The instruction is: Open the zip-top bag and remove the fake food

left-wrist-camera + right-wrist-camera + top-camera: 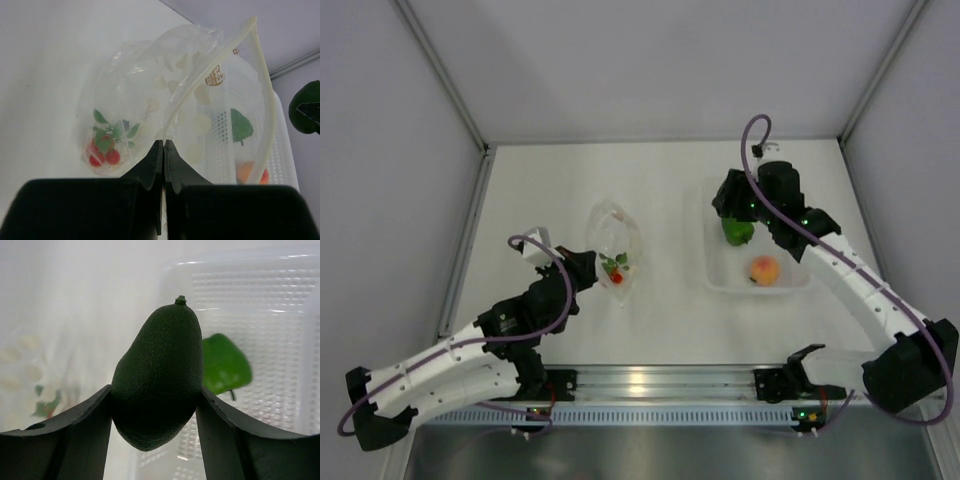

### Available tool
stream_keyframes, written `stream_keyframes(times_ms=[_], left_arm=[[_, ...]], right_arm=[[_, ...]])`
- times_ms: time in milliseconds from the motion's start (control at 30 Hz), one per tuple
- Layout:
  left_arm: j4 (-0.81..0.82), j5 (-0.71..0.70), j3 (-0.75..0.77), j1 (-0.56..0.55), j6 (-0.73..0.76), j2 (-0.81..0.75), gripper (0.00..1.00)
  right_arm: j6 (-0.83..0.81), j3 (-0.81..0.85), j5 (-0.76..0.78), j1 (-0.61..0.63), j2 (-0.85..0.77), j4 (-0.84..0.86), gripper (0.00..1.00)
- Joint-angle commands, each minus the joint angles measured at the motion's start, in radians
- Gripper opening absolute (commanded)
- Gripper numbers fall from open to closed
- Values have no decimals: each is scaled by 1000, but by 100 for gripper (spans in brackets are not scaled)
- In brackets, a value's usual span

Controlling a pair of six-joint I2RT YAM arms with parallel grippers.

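Observation:
The clear zip-top bag [617, 243] lies mid-table with its mouth held open [200, 95]. The red tomatoes on a green sprig [104, 145] are inside it, also seen from above [615, 268]. My left gripper [164, 145] is shut on the bag's near edge [592, 268]. My right gripper [155, 405] is shut on the dark green avocado [159, 372] and holds it above the far left of the clear tray [730, 205]. The green pepper [738, 232] and the peach [764, 269] lie in the tray.
The rigid clear tray [790, 285] stands right of the bag, under my right gripper. White walls and metal rails [465, 230] close in the table on the left, back and right.

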Motion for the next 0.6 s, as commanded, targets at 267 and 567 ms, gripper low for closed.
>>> stream_keyframes(times_ms=[267, 567], left_arm=[[-61, 59, 117, 6, 60, 30, 0], [-60, 120, 207, 12, 127, 103, 0]], right_arm=[[-110, 115, 214, -258, 310, -113, 37], [-115, 241, 255, -283, 492, -196, 71]])
